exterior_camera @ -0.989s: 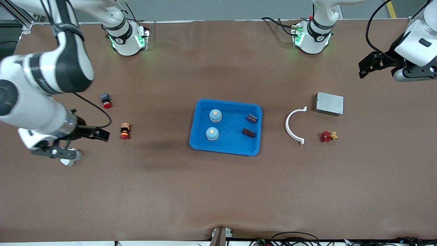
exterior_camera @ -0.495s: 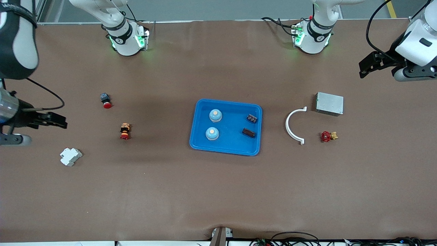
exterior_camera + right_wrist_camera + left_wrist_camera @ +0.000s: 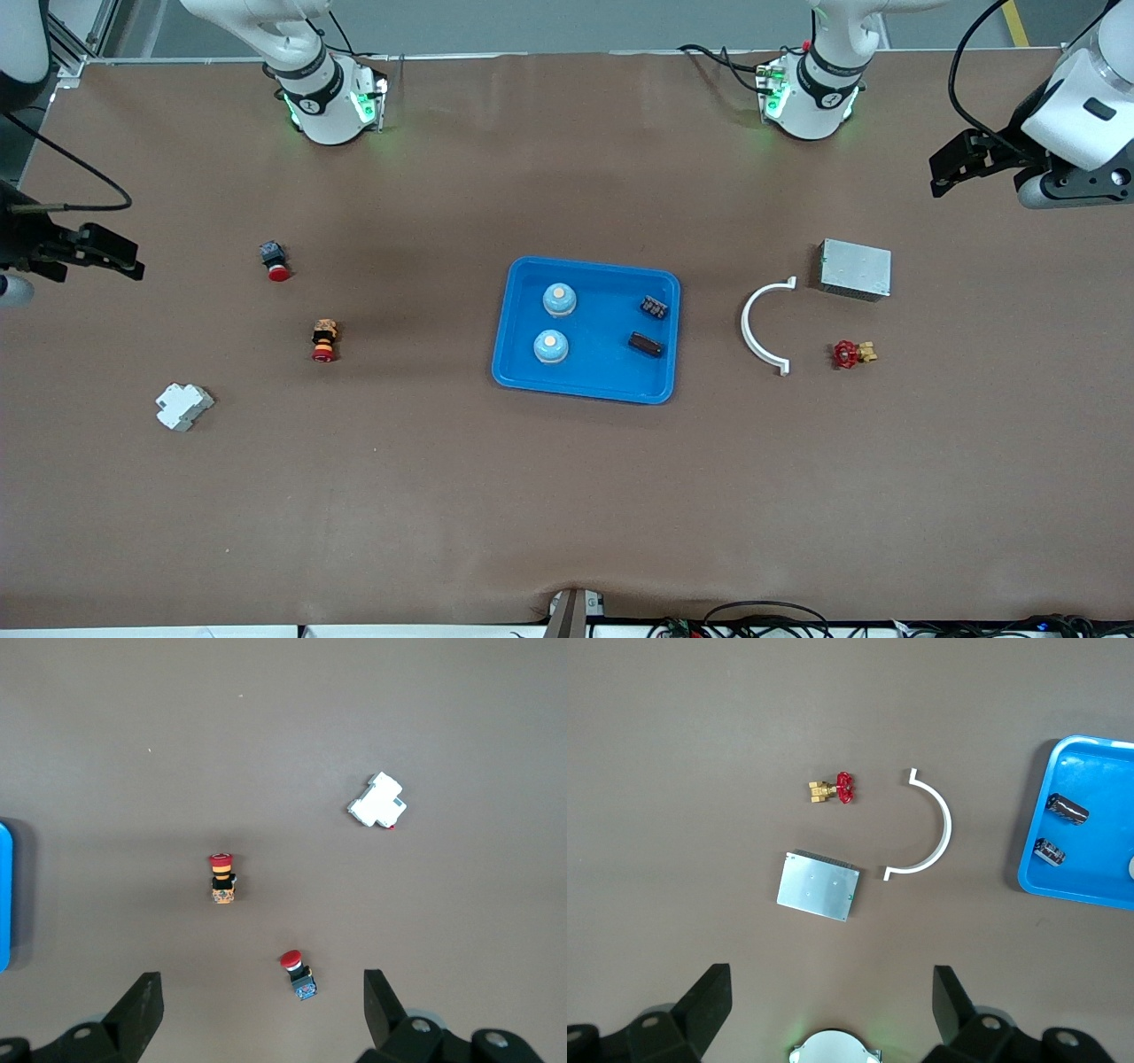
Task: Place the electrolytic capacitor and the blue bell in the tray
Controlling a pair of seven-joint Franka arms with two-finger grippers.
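The blue tray (image 3: 512, 359) lies mid-table. In it rest two blue bells (image 3: 559, 300) (image 3: 550, 346) and two dark electrolytic capacitors (image 3: 654, 307) (image 3: 646, 344). The left wrist view shows the tray's end (image 3: 1032, 875) with both capacitors (image 3: 1067, 809) (image 3: 1050, 850). My left gripper (image 3: 941, 173) (image 3: 831, 992) hangs open and empty over bare table at the left arm's end, by the grey box. My right gripper (image 3: 131, 257) (image 3: 263, 992) hangs open and empty over the table's edge at the right arm's end. Only a sliver of the tray (image 3: 3, 895) shows in the right wrist view.
Toward the left arm's end lie a white curved bracket (image 3: 762, 328), a grey metal box (image 3: 855, 268) and a small red valve (image 3: 850, 354). Toward the right arm's end sit a red push button (image 3: 275, 261), a red-and-yellow button (image 3: 324, 341) and a white block (image 3: 183, 407).
My right arm has drawn back from over the white block toward the table's edge at its own end, uncovering the block. The left arm has barely moved.
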